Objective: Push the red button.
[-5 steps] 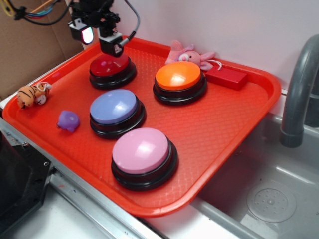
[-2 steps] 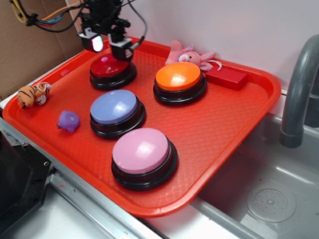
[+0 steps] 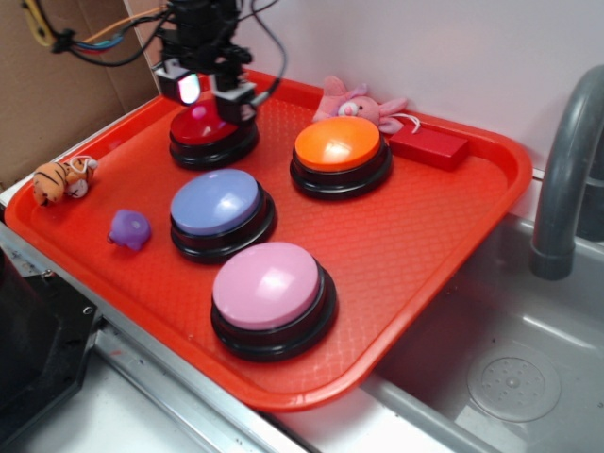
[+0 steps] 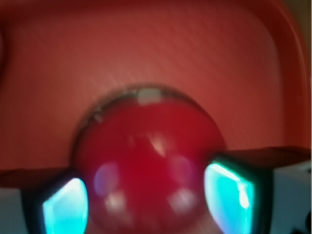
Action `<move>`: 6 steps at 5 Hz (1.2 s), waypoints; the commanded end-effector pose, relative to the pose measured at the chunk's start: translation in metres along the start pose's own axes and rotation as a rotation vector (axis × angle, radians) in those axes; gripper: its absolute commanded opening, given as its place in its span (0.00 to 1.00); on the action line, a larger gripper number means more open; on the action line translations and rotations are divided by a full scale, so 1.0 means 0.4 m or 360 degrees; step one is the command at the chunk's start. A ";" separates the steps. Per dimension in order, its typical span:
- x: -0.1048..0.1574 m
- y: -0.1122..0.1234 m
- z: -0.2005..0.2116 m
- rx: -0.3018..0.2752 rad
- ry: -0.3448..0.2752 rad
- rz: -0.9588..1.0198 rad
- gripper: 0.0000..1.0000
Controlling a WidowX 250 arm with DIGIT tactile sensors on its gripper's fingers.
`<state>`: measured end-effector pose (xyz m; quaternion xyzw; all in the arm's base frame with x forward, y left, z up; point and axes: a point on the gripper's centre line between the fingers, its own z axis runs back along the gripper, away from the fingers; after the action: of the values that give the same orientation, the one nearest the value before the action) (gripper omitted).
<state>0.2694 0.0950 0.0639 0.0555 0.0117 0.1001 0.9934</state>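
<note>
The red button point(image 3: 203, 127), a glossy dark red dome on a black base, sits at the back left of the red tray point(image 3: 453, 217). My gripper point(image 3: 209, 94) hangs right over its top, open, with the two fingers spread above the dome. In the wrist view the red button point(image 4: 146, 165) fills the middle, blurred, between the two glowing cyan pads point(image 4: 229, 197). Whether the fingers touch the cap I cannot tell.
On the tray also stand an orange button point(image 3: 338, 151), a blue button point(image 3: 217, 209) and a pink button point(image 3: 269, 293). A pink plush point(image 3: 354, 99), a flat red block point(image 3: 429, 143), a tiger toy point(image 3: 61, 179) and a purple toy point(image 3: 129, 228) lie around. A sink with grey faucet point(image 3: 566, 179) is at right.
The gripper has moved down a little over the red button's dome.
</note>
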 end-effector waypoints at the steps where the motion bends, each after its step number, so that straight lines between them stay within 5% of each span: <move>1: -0.021 0.049 0.136 0.0052 -0.0181 0.0078 1.00; 3: -0.022 0.025 0.194 0.0107 -0.0177 0.0123 1.00; 6: -0.032 0.043 0.243 0.0032 -0.0248 0.0127 1.00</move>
<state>0.2490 0.0944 0.1364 0.0675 -0.0279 0.1311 0.9887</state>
